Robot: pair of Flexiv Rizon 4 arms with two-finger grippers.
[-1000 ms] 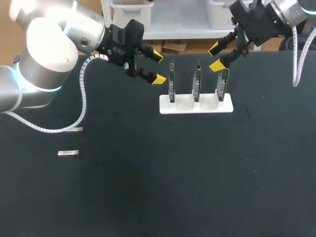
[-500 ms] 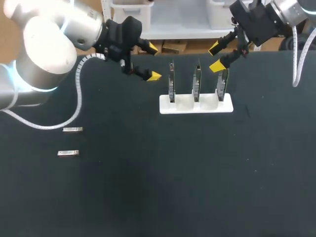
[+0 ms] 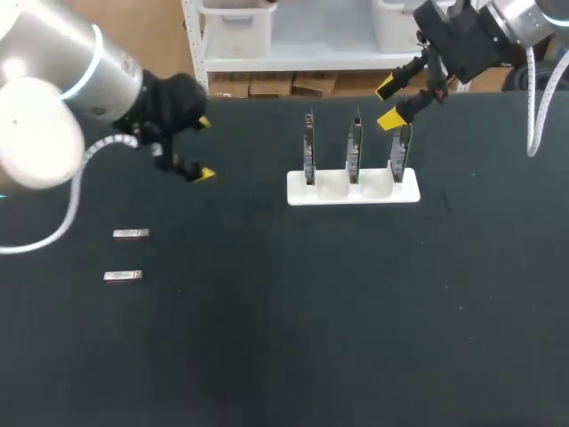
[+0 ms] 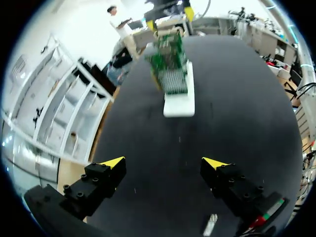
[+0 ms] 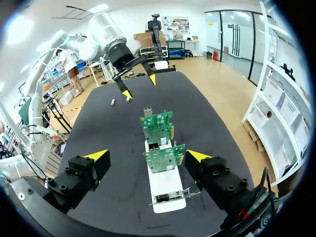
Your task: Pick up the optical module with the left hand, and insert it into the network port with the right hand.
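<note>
While both grippers gape wide w/ nothing held, left gripper hovers over black table, well apart from optical module and second module lying flat; right gripper hangs by rightmost network card in white rack.

No text or label can be read anywhere.

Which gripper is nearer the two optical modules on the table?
Left. The left gripper hovers beyond the optical modules; the right gripper is far across, over the board stand.
</note>
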